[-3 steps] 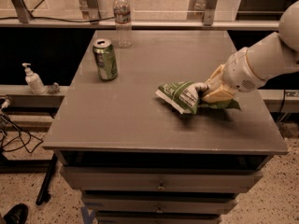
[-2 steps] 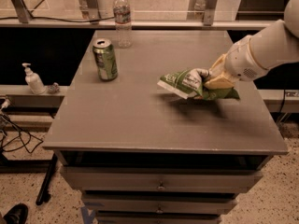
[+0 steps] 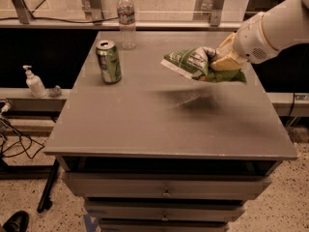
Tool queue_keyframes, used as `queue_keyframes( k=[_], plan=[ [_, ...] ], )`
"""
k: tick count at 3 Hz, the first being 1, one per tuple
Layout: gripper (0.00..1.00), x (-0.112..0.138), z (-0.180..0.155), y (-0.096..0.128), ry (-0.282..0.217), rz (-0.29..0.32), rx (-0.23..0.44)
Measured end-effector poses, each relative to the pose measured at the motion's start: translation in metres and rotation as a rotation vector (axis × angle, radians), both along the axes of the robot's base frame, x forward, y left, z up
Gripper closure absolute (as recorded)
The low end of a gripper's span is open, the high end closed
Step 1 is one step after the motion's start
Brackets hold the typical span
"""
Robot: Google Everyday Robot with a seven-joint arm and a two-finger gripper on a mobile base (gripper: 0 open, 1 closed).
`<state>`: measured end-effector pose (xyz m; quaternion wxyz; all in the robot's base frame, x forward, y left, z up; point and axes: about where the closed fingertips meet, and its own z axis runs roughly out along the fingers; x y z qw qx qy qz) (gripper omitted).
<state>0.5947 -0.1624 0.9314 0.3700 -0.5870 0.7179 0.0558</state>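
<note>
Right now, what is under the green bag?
The tool, at the right, holds the bag up. Under it is bare table with a shadow. The bag hides a bit of table behind it.

- I see a green soda can upright near the surface's left edge, toward the back.
- A clear water bottle stands at the back edge.
- A pump bottle sits on a ledge off the left edge.
- My tool hangs over the right back part.
</note>
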Motion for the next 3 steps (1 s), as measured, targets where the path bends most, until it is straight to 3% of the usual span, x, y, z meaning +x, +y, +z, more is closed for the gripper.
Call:
queue_keyframes(
  k=[1, 3],
  plan=[
    [1.0, 0.007, -0.002, 0.0, -0.057, -0.022, -0.042],
    [1.0, 0.097, 0.005, 0.016, -0.344, -0.119, -0.226]
  ],
)
